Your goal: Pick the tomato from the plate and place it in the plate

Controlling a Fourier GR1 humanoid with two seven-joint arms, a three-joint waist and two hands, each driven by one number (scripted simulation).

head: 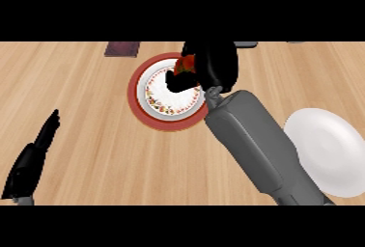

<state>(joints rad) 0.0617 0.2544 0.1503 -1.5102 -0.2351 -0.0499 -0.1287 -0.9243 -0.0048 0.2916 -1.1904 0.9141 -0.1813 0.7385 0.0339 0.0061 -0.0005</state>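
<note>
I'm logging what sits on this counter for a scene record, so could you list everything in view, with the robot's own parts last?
red-rimmed plate: one, red rim with white flowered middle, upper centre of the counter
tomato: one, red-orange, over the red-rimmed plate's upper right edge, mostly hidden by the right hand
white plate: one, plain white, right edge
dark object: one, dark maroon, top edge, cut off
counter: one, light wood
right hand: one, black, curled round the tomato
left hand: one, black, open, resting lower left
</note>
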